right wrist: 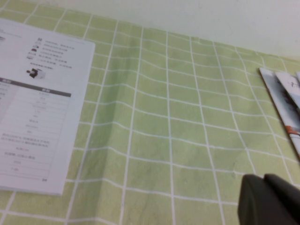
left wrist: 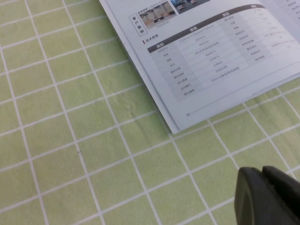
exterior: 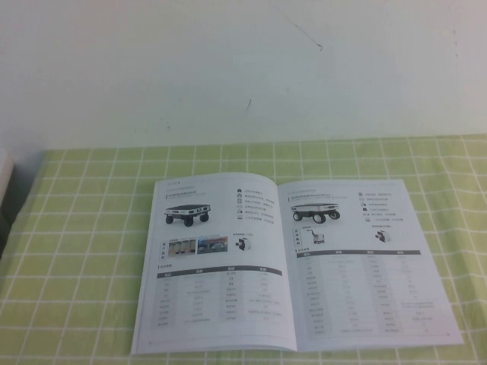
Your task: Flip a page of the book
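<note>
One book lies open and flat on the desk, which wears a green cloth checked with white lines. It sits toward the near edge, roughly midway between the left and right edges, with its bottom edge close to the near edge of the desk. Two pages face up. The left-hand page shows a wheeled robot, a row of small photos and a spec table with a dark header; the right-hand page shows another wheeled robot above a longer table. Neither arm appears in the high view. In the left wrist view, the dark tip of the left pincer hangs over bare cloth just off the book's near left corner, touching nothing; I cannot tell whether it is apart or together. In the right wrist view, the right pincer shows the same way, a dark tip above the cloth well to the right of the book, holding nothing, and again I cannot tell its opening. That view also catches a few other booklets fanned out by the desk's right edge.
</note>
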Controlling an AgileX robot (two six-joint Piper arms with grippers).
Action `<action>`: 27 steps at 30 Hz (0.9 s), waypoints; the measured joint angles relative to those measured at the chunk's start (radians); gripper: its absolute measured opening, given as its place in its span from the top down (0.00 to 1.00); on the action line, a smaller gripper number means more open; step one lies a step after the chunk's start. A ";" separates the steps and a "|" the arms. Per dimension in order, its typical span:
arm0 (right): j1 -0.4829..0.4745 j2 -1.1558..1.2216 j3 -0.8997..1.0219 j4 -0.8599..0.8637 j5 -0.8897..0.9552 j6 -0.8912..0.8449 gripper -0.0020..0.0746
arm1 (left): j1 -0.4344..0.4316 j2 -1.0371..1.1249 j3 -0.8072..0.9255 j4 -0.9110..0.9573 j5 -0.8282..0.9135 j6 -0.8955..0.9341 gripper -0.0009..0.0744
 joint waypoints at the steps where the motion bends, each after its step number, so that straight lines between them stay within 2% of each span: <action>1: 0.000 0.000 0.000 0.000 0.000 0.000 0.96 | 0.000 0.000 0.000 0.000 0.000 0.000 0.99; 11: 0.000 0.000 0.000 0.000 0.000 0.000 0.96 | 0.000 0.000 0.000 0.000 0.000 0.000 0.99; 15: 0.000 0.000 0.000 0.000 0.000 0.000 0.96 | 0.017 -0.011 0.047 0.005 -0.065 0.011 0.99; 18: 0.000 0.000 0.000 0.000 0.000 0.000 0.96 | 0.079 -0.032 0.131 0.011 -0.192 0.015 0.99; 23: 0.000 0.000 0.000 0.000 0.000 0.000 0.96 | 0.254 -0.120 0.313 0.011 -0.500 0.019 0.99; 27: 0.000 0.000 0.000 0.000 0.002 0.000 0.96 | 0.402 -0.235 0.412 -0.007 -0.595 0.019 0.99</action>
